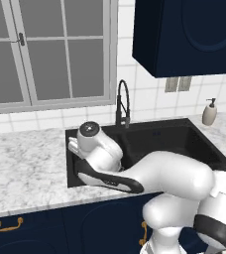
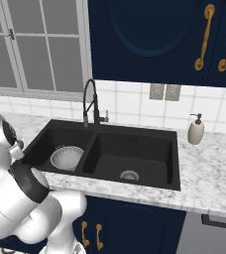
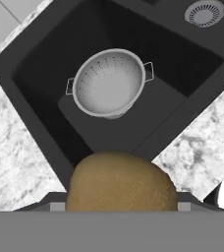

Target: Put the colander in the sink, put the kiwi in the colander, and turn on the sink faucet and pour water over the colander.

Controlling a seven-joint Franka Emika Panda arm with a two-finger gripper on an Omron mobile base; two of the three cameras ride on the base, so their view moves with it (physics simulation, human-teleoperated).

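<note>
In the right base view, the white robot arm rises at the left, by the white speckled marble tabletop. The matte black double sink is set into that tabletop. The silver metal colander dotted with small holes sits upright in the left basin. Behind the wall between the two basins stands the tall black faucet with its high curved spout. The right basin has a round silver drain in its floor. On the tabletop to the right of the sink stands a beige soap bottle with a pump.

In the left base view, the arm bends over the left part of the sink, and the faucet stands behind it.

In the hand view, the colander sits in its basin with a small handle on each side. The small brown oval kiwi is close to the camera, above the sink and not in the colander. It sits right where the pincer is, so the pincer seems to pinch it, and the finger tips show at each side of it.
</note>
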